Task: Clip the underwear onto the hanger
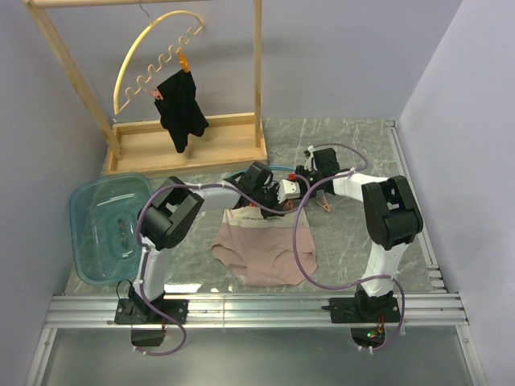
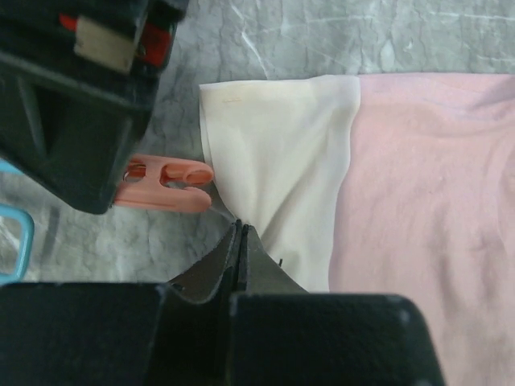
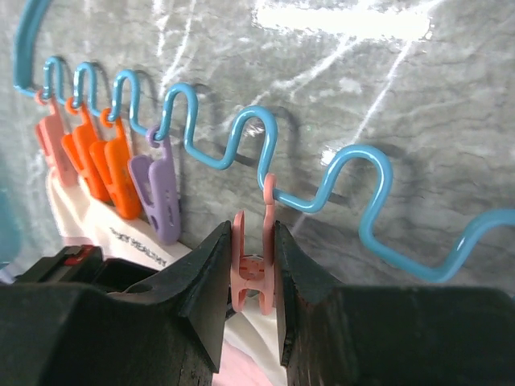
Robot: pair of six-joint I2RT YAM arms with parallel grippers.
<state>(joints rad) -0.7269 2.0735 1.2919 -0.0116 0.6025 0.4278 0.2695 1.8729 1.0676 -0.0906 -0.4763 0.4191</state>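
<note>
At left pincer [image 2: 240,229] tip: underwear [image 2: 362,201] (seemingly pinched)

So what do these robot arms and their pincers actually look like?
The left arm and right arm are both built from white tubular links joined by chunky black housings, and they stand on black bases. Pale purple cables loop along them. The left gripper and right gripper have matte black, wedge-shaped fingers that taper to thin tips.
</note>
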